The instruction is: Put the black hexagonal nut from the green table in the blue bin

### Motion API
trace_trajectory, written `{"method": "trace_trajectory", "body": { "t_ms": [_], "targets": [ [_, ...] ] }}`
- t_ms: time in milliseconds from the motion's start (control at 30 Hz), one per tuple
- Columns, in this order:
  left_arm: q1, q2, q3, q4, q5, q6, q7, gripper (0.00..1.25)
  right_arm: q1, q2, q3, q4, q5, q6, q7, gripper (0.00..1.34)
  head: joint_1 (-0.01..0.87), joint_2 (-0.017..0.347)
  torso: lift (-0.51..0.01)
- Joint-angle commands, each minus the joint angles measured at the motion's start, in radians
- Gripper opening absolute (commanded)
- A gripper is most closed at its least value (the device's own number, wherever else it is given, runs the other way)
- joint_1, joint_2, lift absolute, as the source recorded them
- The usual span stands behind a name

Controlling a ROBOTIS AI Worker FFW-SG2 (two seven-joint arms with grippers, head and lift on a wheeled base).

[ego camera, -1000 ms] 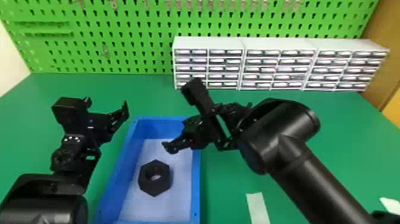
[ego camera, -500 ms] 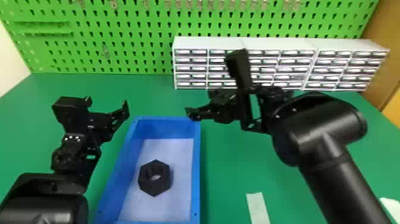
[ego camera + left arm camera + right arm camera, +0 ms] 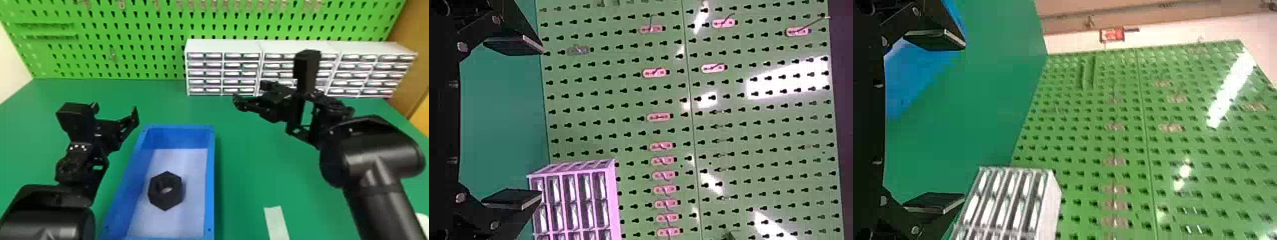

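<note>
The left gripper (image 3: 115,108) stands wide and empty left of the blue bin (image 3: 209,178); the frame crops its arm. The black hexagonal nut (image 3: 165,199) lies inside the bin, whose near rim is partly cut off. The right gripper (image 3: 250,91), also wide and empty, partly hides the white drawers (image 3: 223,46).

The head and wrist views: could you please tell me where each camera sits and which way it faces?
Head view: on the head, looking forward and down at the green table, blue bin and pegboard; left arm and right arm show.
Left wrist view: on the left wrist, facing the pegboard; left gripper, open, shows.
Right wrist view: on the right wrist, facing the pegboard across the table; right gripper, open, shows.
Wrist views share the pegboard, green table and drawer units.
</note>
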Motion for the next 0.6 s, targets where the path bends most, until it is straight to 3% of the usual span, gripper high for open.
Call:
{"method": "trace_trajectory", "body": {
  "t_ms": [0, 367, 567],
  "targets": [
    [0.000, 0.000, 0.000, 0.000, 0.000, 0.000, 0.000, 1.00, 0.032, 0.010, -0.047, 0.000, 0.000, -0.067, -0.027, 1.12, 0.686, 0.052, -0.097],
    [0.000, -0.001, 0.002, 0.000, 0.000, 0.000, 0.000, 1.00, 0.132, 0.039, -0.114, 0.005, -0.038, -0.245, -0.200, 1.12, 0.686, 0.052, -0.097],
    [0.002, 0.000, 0.003, 0.000, 0.002, 0.000, 0.000, 1.00, 0.158, 0.048, -0.133, 0.045, -0.031, -0.317, -0.236, 1.12, 0.686, 0.052, -0.097]
  ]
}}
